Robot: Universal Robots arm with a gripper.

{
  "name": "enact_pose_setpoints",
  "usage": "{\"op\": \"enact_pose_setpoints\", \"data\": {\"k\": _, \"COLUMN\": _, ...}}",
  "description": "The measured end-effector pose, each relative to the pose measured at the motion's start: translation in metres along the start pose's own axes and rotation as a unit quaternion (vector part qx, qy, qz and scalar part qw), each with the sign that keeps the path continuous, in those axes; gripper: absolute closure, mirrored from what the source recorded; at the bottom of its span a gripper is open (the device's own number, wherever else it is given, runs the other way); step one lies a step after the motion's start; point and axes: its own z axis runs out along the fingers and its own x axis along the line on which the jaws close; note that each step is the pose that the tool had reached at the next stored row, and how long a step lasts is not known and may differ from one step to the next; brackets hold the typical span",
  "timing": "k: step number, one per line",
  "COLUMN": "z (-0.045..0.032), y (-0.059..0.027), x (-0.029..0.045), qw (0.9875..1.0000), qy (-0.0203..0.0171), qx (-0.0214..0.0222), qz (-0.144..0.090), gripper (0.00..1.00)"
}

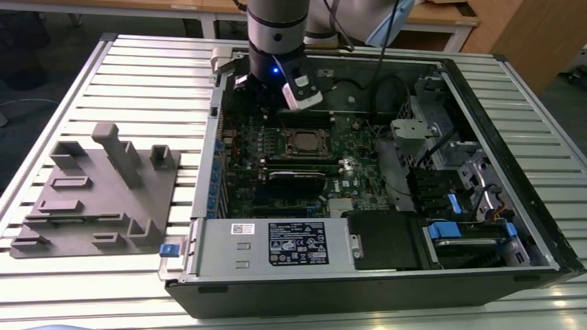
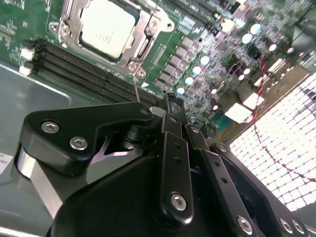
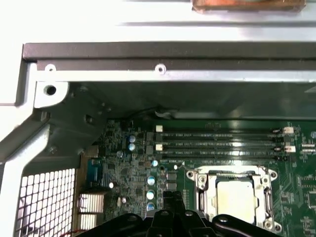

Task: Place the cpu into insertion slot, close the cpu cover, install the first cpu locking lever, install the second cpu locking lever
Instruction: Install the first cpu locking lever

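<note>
Open computer case (image 1: pixel 513 172) lies on a slatted metal table (image 1: pixel 137 75), with a grey moulded fixture tray (image 1: pixel 92 192) just beside it at the exterior view's left. The arm (image 1: pixel 275 27) comes down over the far part of the case, and the gripper (image 2: pixel 172 101) hangs above the green motherboard (image 2: pixel 207 64), near the socket but clear of it. In the second wrist view the black fingers (image 2: pixel 173 143) converge to a single tip, drawn together with nothing seen between them. The cpu (image 2: pixel 106 27) sits in the insertion slot (image 1: pixel 288 144), its silver-grey top facing up. The cpu cover (image 2: pixel 143 37) lies flat around the chip, framing its top — both wrist views show it so. A thin metal rod (image 2: pixel 136 86) runs from the socket's near corner toward the gripper body; whether it is latched cannot be told. Long black memory slots (image 3: pixel 217 143) run just beside the socket. A boxed power supply (image 1: pixel 275 244) fills the case's near edge in the exterior view — well apart from the gripper.
</note>
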Motion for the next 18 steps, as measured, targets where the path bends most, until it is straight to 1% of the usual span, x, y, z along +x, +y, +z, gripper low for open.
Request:
{"op": "enact_pose_setpoints", "data": {"k": 1, "z": 0.0, "y": 0.0, "x": 0.0, "qw": 1.0, "qy": 0.0001, "qx": -0.004, "qz": 0.0, "gripper": 0.89}}
{"op": "enact_pose_setpoints", "data": {"k": 2, "z": 0.0, "y": 0.0, "x": 0.0, "qw": 1.0, "qy": 0.0002, "qx": -0.0067, "qz": 0.0, "gripper": 0.89}}
{"op": "enact_pose_setpoints", "data": {"k": 3, "z": 0.0, "y": 0.0, "x": 0.0, "qw": 1.0, "qy": 0.0002, "qx": -0.0092, "qz": 0.0, "gripper": 0.89}}
{"op": "enact_pose_setpoints", "data": {"k": 4, "z": 0.0, "y": 0.0, "x": 0.0001, "qw": 0.9999, "qy": 0.0003, "qx": -0.0104, "qz": 0.0, "gripper": 0.89}}
{"op": "enact_pose_setpoints", "data": {"k": 9, "z": 0.0, "y": 0.0, "x": 0.0002, "qw": 0.9999, "qy": 0.0003, "qx": -0.0105, "qz": 0.0, "gripper": 0.89}}
{"op": "enact_pose_setpoints", "data": {"k": 13, "z": 0.0, "y": -0.0001, "x": 0.0027, "qw": 0.9999, "qy": 0.0003, "qx": -0.0105, "qz": 0.0, "gripper": 0.89}}
{"op": "enact_pose_setpoints", "data": {"k": 18, "z": 0.0, "y": -0.0001, "x": 0.0033, "qw": 0.9999, "qy": 0.0003, "qx": -0.0105, "qz": 0.0, "gripper": 0.89}}
